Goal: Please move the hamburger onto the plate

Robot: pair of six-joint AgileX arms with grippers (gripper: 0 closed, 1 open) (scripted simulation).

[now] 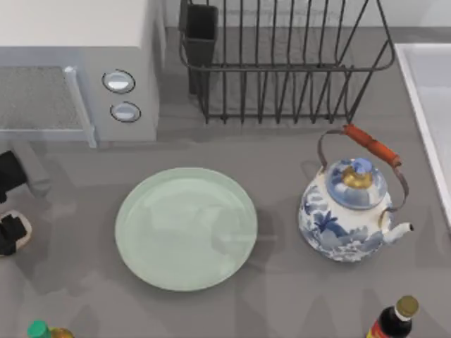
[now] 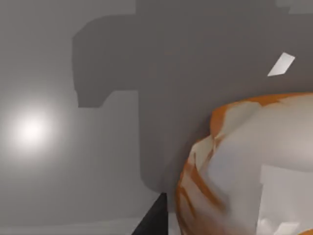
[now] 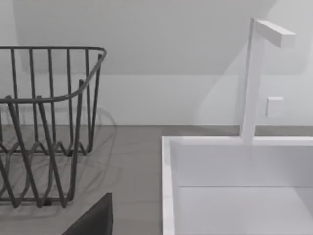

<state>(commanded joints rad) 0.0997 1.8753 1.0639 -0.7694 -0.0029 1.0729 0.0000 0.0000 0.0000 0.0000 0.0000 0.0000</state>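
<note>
The hamburger [image 1: 25, 229] lies at the far left edge of the table, a pale cream bun half covered from above. My left gripper [image 1: 8, 234] is right over it, black against the bun. In the left wrist view the hamburger [image 2: 244, 161] looms very close, cream with orange streaks. The plate [image 1: 186, 227], large, round and pale mint green, lies bare at the table's middle, to the right of the hamburger. A dark edge of my right gripper [image 3: 93, 220] shows in the right wrist view, facing the sink.
A microwave [image 1: 77, 77] stands at the back left and a wire dish rack [image 1: 282, 63] at the back middle. A blue-and-white teapot [image 1: 349, 211] sits right of the plate. A white sink [image 1: 430, 105] lines the right edge. Bottles [image 1: 391, 320] stand at the front.
</note>
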